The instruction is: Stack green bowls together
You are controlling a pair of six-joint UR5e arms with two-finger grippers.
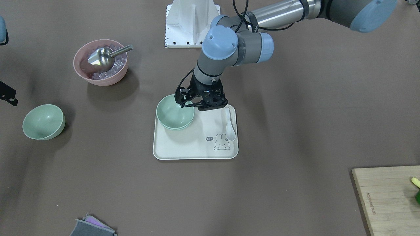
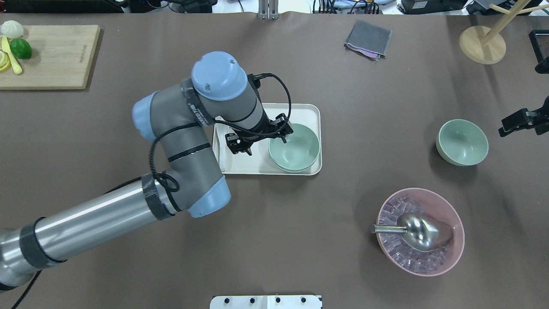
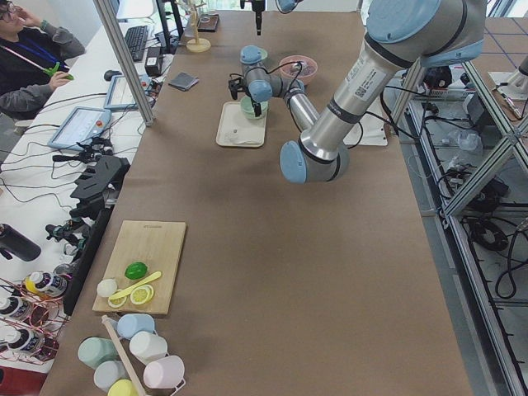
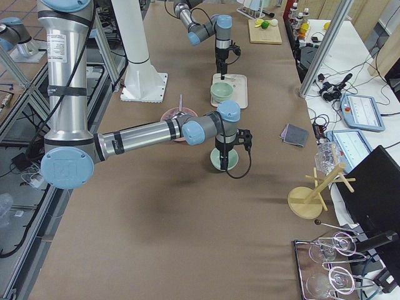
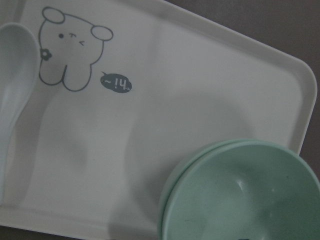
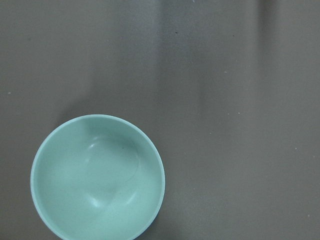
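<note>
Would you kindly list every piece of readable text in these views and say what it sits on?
"hi~": in the dark speech bubble beside the rabbit drawing on the tray.
Engraved line on the cutting board: too small to read.
Lettering on a dark band of the left arm: too blurred to read.

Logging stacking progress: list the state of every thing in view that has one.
Stacked green bowls, two nested, upright on the tray.
Lone green bowl, upright, empty, off the tray.
Left end effector, open at the stack's rim.
Right end effector, open or shut unclear.
Pink bowl, upright, holding ice cubes and scoop.
Spoon, lying on the tray.
</note>
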